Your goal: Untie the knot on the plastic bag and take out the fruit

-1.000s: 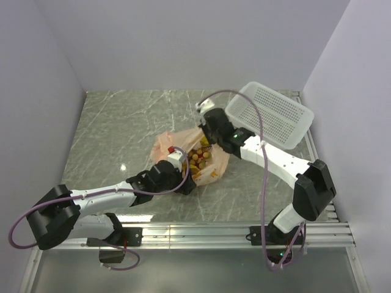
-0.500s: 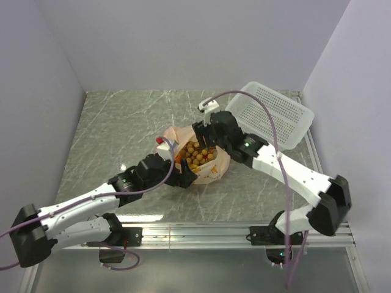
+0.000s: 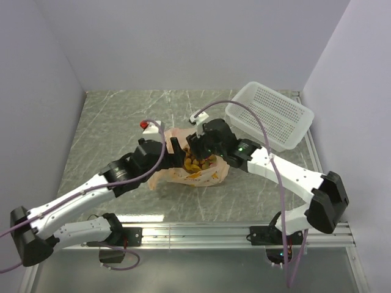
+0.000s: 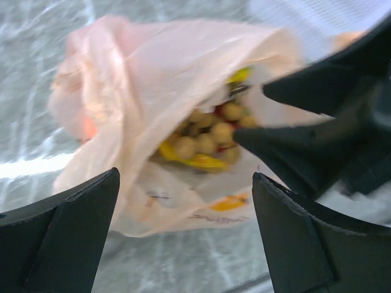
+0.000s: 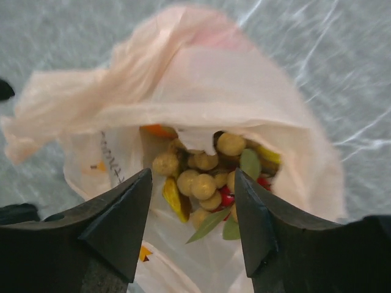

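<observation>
Table [image 3: 104, 128]: grey veined slab between pale walls – both arm bases sit at its near edge.
Left arm [image 3: 79, 195]: white and black, reaching from the near left corner toward the middle of the table.
Left gripper [image 4: 184, 183]: released, its two black fingers [image 4: 67, 232] spread wide and clasping nothing; it sits just beside the left flank of the bag, and whether it touches the plastic I cannot tell.
Plastic bag [image 3: 211, 176]: thin peach-orange film with yellow-orange print, lying crumpled at the table's centre between the two grippers, its mouth gaping.
Handle end [image 5: 143, 64]: a loose twisted strip of the same plastic, trailing off the bag's upper left in the right wrist view.
Fruit [image 5: 204, 183]: inside the bag's mouth – a cluster of small tan-brown longans with green leaves, a yellow piece, small red bits and an orange patch behind.
Right gripper [image 5: 192, 177]: released, fingers parted right at the bag's mouth above the longans, with nothing pinched between them.
Basket [image 3: 269, 116]: white, perforated, at the back right corner, apart from the bag.
</observation>
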